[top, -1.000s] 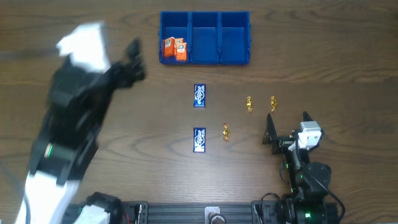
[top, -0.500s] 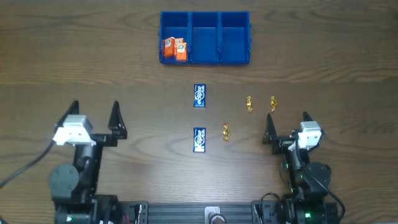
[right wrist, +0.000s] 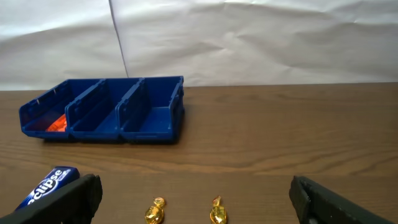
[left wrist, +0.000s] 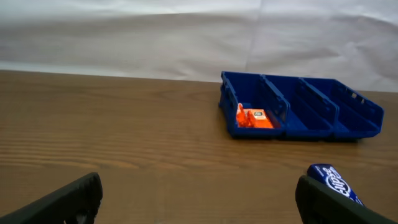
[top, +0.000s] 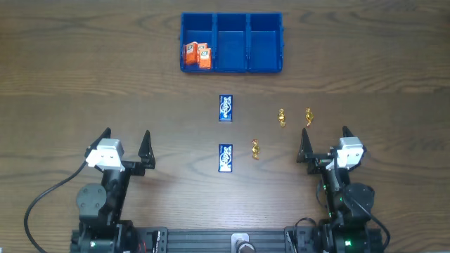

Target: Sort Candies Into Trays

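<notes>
blue tray [top: 232, 69] far ahead, three orange boxes [top: 197, 55] in its left bin | two blue packets [top: 225, 108] flat, between left gripper [top: 126, 133] and right gripper [top: 324, 133] | three gold candies [top: 281, 117] near right gripper

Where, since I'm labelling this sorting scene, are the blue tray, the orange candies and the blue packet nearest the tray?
blue tray [top: 231, 42]: top view, bare floor of its middle compartment.
orange candies [top: 190, 54]: top view, face of one box.
blue packet nearest the tray [top: 225, 108]: top view, centre of its wrapper.

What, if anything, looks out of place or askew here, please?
Nothing stands out: three orange candy packs sit in the left compartment of the blue tray; two blue packs and three gold candies lie on the table.
</notes>
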Robot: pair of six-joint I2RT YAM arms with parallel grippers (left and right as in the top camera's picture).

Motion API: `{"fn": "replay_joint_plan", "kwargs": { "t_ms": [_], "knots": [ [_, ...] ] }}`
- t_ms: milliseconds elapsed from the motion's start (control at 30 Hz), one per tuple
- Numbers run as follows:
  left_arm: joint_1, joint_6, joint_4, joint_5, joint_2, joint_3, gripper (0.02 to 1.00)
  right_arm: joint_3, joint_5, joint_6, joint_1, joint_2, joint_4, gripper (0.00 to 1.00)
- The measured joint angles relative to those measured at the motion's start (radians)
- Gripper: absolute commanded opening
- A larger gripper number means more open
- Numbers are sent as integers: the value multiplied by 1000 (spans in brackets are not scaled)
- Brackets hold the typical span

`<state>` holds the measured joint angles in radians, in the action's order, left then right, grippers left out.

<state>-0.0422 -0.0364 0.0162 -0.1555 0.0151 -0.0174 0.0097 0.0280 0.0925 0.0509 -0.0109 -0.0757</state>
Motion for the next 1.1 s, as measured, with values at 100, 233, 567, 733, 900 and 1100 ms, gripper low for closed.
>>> {"fn": "replay_joint_plan", "kwargs": {
  "t_ms": [100,233,567,733,900,1100],
  "knots": [
    [0,1,9,0,-1,-5,998,0,0,0,0,0,0,998],
    [0,7,10,0,-1,-6,998,0,0,0,0,0,0,1000],
    [0,8,11,0,-1,-6,996,0,0,0,0,0,0,998],
    [0,8,10,0,-1,-6,996,0,0,0,0,0,0,1000],
    [0,8,11,0,-1,-6,998,0,8,0,0,0,4,1000],
    [0,8,10,0,-1,-6,998,7,180,60,0,-47,137,998]
  ]
}}
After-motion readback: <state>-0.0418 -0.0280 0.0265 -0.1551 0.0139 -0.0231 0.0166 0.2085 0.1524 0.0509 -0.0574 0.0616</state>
